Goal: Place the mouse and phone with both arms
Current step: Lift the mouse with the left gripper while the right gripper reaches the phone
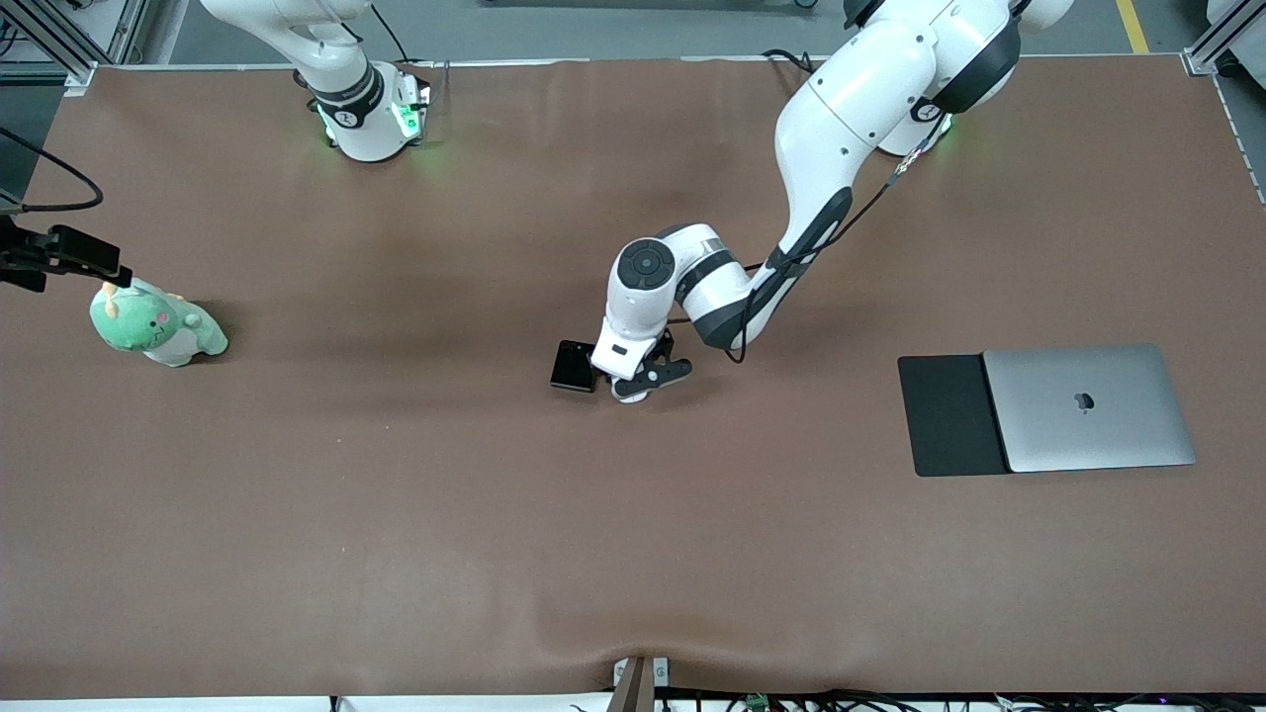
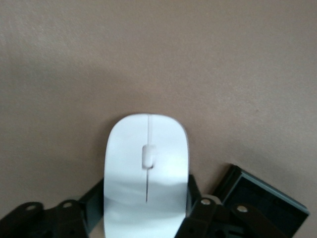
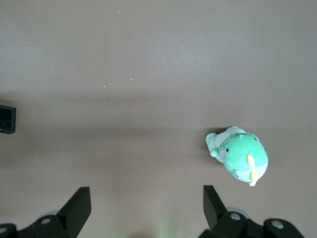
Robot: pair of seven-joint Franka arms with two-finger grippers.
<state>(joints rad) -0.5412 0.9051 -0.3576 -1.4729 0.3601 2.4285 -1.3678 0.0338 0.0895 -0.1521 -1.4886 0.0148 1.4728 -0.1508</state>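
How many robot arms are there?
2. The left arm reaches to mid-table, its left gripper around the mouse. The right arm waits, right gripper open above the table.

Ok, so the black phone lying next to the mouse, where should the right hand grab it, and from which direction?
From straight above: the phone lies flat, a thin slab. Probably pinch its edges nearer to and farther from the front camera, since the left hand and the mouse crowd the edge toward the left arm's end.
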